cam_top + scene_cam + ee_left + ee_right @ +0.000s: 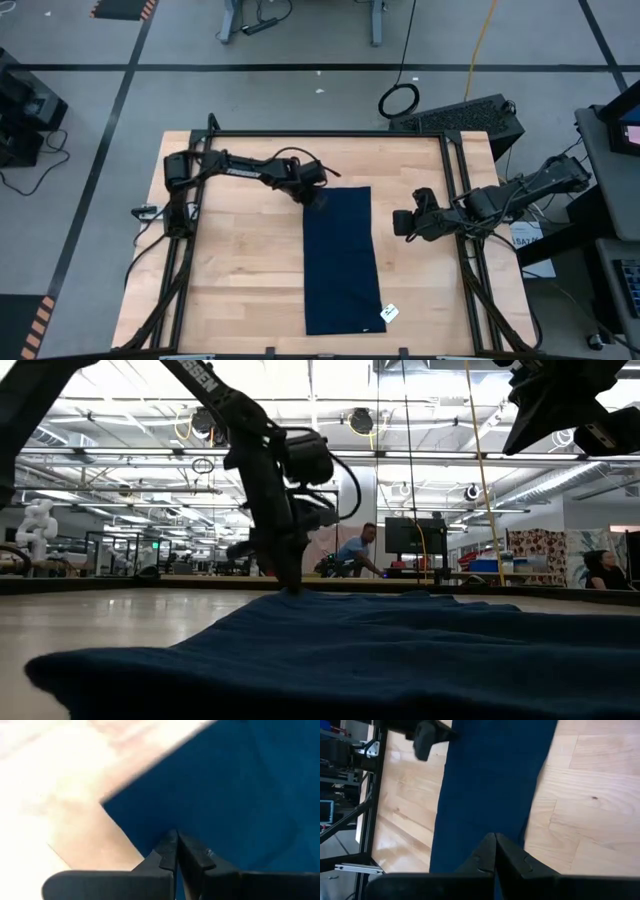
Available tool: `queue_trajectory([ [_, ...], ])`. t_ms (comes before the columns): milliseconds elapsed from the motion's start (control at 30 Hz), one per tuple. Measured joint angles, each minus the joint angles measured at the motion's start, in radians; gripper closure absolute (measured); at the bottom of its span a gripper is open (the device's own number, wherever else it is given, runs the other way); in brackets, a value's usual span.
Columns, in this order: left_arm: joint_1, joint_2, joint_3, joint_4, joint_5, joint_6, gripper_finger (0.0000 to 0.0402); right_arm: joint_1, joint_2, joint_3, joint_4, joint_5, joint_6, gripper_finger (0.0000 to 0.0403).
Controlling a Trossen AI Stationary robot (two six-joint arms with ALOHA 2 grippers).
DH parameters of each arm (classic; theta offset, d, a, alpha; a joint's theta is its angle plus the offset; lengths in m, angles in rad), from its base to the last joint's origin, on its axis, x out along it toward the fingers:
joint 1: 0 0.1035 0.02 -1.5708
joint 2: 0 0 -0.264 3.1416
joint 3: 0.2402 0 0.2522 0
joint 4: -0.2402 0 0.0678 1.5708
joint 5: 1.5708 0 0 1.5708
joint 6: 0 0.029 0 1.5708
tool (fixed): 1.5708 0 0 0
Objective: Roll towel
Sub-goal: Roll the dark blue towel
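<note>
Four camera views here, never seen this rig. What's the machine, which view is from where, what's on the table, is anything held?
It is a robot with two dark jointed arms working at a light wooden table. One camera looks straight down from above, one sits at table-top height looking across into the room, and one rides on each wrist, looking past that arm's own fingers.

On the table lies a dark navy rectangular cloth towel, spread flat, with a small white tag at one corner.

The left hand is down at the towel's far corner, fingers shut together at the cloth's edge; whether fabric is pinched between them cannot be told. The right hand is beside the towel's other long edge, shut and holding nothing.
</note>
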Motion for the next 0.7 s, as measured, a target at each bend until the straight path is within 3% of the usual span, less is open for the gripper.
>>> queue_trajectory([
  [433, 0.140, 0.029, 0.003, 0.031, -0.101, 0.137, 0.0386, 0.000, 0.000, 0.000, 0.007, 0.000, 0.007, 0.0403],
  [700, 0.265, 0.029, 0.002, 0.035, -0.105, 0.211, 0.0386, 0.000, 0.000, 0.000, 0.006, 0.000, 0.027, 0.0403],
])
